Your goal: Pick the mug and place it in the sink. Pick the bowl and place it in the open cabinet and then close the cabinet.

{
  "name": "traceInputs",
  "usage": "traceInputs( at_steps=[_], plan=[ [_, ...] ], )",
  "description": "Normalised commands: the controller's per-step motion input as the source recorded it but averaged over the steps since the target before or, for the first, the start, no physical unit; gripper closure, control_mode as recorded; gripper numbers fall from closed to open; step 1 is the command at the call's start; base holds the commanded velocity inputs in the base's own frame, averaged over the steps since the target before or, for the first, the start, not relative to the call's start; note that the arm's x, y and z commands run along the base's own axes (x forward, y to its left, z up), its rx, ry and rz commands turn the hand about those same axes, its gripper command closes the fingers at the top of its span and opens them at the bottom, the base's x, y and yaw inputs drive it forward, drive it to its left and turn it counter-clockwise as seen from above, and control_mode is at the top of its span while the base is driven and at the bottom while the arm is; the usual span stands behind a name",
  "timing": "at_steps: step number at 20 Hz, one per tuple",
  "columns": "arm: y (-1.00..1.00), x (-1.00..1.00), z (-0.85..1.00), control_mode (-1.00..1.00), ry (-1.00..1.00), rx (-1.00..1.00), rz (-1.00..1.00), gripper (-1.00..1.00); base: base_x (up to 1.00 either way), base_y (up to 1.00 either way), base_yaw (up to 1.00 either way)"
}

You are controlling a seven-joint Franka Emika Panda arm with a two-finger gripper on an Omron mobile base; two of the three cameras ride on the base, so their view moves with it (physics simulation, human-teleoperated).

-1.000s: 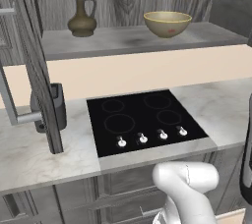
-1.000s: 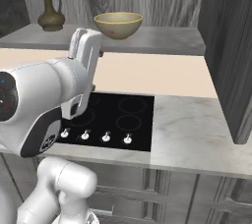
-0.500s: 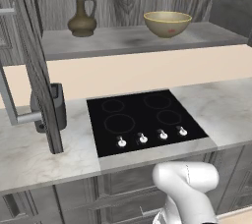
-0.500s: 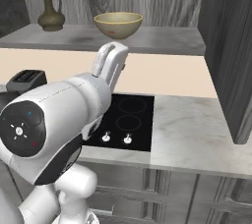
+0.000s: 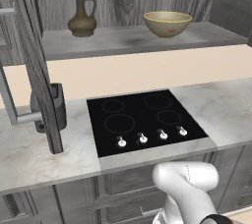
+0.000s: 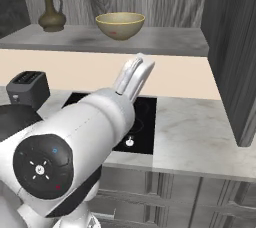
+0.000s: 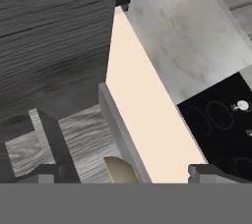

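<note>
Grey marble counter (image 5: pixel 29 154) under an open cabinet (image 5: pixel 133 41), beige wall between them.

Left base view, left to right: cabinet door (image 5: pixel 34 61) swung open at the left edge, bar handle (image 5: pixel 12 102) jutting out; dark toaster (image 5: pixel 54 107) partly hidden behind the door; brown jug (image 5: pixel 82 12) on the shelf; black cooktop (image 5: pixel 145 120) with four knobs along its front; bowl (image 5: pixel 167 23) upright on the shelf, well right of the jug, reddish mark showing; grey drawers (image 5: pixel 123 188) below the counter.

Right base view, left to right: toaster (image 6: pixel 29 88) in full here, unhidden; jug (image 6: pixel 51 8) and bowl (image 6: pixel 120 25) on the same shelf, apart; white arm large in the foreground, covering most of the cooktop (image 6: pixel 142 122); right cabinet door (image 6: pixel 240 47) standing open at the far right, out of the other base camera's frame.

Hand view, rolled sideways: woodgrain cabinet panel (image 7: pixel 54 36) at left, shelf edge (image 7: pixel 118 129) running diagonally, a sliver of the bowl's rim (image 7: pixel 120 171) low in the frame, between the fingertips and nearer the left one; beige wall, then counter (image 7: pixel 187 36) and a corner of the cooktop (image 7: pixel 221 125) at right. Gripper (image 7: pixel 128 175) spread wide, one fingertip (image 7: pixel 47 174) at the lower left and the other at the lower right, nothing between them but that rim beyond.
</note>
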Motion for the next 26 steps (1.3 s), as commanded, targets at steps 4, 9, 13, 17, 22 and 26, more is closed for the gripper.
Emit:
traceInputs(
  at_steps=[4,9,13,17,22,26],
  plan=[
    [-0.04,-0.4,0.0,-1.0,-0.24,0.06,0.0,-1.0,0.0,0.0,0.0],
    [-0.02,-0.24,0.0,-1.0,-0.34,0.09,0.0,-1.0,0.0,0.0,0.0],
    [-0.26,-0.06,0.0,-1.0,-0.22,0.12,0.0,-1.0,0.0,0.0,0.0],
    [-0.31,-0.01,0.0,-1.0,-0.08,0.11,0.0,-1.0,0.0,0.0,0.0],
    [-0.34,0.0,0.0,-1.0,-0.04,0.07,0.0,-1.0,0.0,0.0,0.0],
    [-0.22,-0.17,0.0,-1.0,-0.09,0.02,0.0,-1.0,0.0,0.0,0.0]
  ],
)
